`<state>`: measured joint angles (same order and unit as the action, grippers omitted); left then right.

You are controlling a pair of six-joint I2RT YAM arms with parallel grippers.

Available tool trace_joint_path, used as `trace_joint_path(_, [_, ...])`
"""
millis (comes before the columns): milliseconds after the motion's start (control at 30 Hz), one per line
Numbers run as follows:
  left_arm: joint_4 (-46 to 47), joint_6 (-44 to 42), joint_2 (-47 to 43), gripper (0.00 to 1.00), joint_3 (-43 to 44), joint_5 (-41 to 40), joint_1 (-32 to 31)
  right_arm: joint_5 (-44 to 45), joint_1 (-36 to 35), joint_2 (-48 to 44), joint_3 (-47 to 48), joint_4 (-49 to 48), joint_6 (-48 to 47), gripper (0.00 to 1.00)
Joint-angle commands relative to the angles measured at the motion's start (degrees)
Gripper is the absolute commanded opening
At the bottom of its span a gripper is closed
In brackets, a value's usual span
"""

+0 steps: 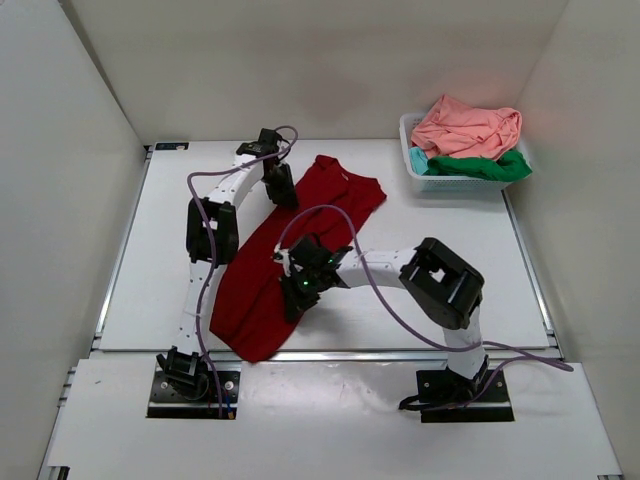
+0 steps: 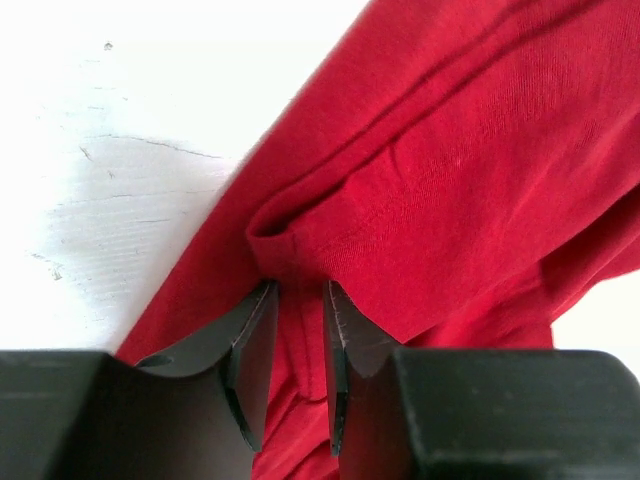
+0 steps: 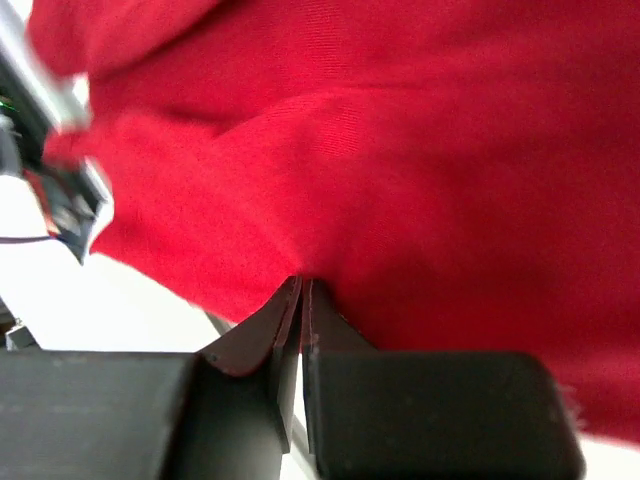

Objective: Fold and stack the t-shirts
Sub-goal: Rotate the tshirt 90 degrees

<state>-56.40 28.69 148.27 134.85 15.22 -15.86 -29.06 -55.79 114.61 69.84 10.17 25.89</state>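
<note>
While both arms work the same garment, the right gripper is clenched: its jaws are almost fully together, with a thin pinch of the dark red t-shirt caught at the tips. In the right wrist view, red cloth fills nearly the whole frame above the fingers, rising away from the pinch point.

Left gripper: jaws drawn close with a narrow gap, and a bunched fold of the same shirt shows in that gap, but it has not closed on the cloth. Just above the tips the fabric puckers into a small ridge. White table shows to the left of the shirt's edge.

From the top view, the left gripper sits at the far-left edge of the shirt, near its upper end. The right gripper sits further down, about mid-length on the shirt's right side. The shirt lies as a long diagonal strip on the table, its far end toward the back centre and its near end by the front edge, between the two arm bases. It looks folded lengthwise and is somewhat rumpled.

The left arm reaches along the shirt's left side, and the right arm comes in from the right.

At the far right corner is a white lattice basket, well apart from the red shirt. The salmon pink t-shirt is heaped on top in it, and the green t-shirt lies crumpled beneath, spilling over the rim.
</note>
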Motion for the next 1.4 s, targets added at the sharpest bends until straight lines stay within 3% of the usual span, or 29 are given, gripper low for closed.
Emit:
trace_joint_path(0, [-2.48,-1.09,2.29,0.36,1.21,-5.72,0.12,8.48,5.05,-4.47,-4.79,15.81,-4.78,0.03])
trace_joint_path(233, [-4.94,-0.82,0.80,0.36,0.16,-6.09,1.97,12.19,18.15,-9.14,-8.67,23.74,-9.80,0.02])
trace_joint_path(433, [-3.80,1.10,0.61,0.37,0.13,-5.64,3.20,11.04,24.84,-10.28,-8.59,24.53,-13.41,0.03])
trace_joint_path(700, [-3.02,5.06,4.84,0.38,8.24,-1.17,2.32,5.24,21.96,-12.56,-7.70,24.98,-18.51,0.05])
trace_joint_path(833, [-2.22,6.21,3.97,0.42,9.82,1.56,2.06,5.94,18.97,-14.41,-9.02,23.75,-17.89,0.06])
trace_joint_path(1000, [0.41,9.45,-1.39,0.53,10.00,6.03,2.76,7.08,19.93,-18.80,-4.91,26.55,-18.77,0.16])
trace_joint_path(1167, [-0.11,6.75,-12.71,0.57,0.79,7.28,2.94,12.78,18.97,-21.70,0.20,29.81,-15.88,0.31])
trace_joint_path(1267, [1.54,2.70,-22.10,0.58,-13.96,4.91,2.24,19.71,17.12,-23.81,-1.63,29.21,-6.93,0.43])
trace_joint_path(1367, [6.19,1.72,-33.17,0.58,-35.29,4.55,2.32,24.13,17.55,-27.58,-4.53,27.28,3.53,0.57])
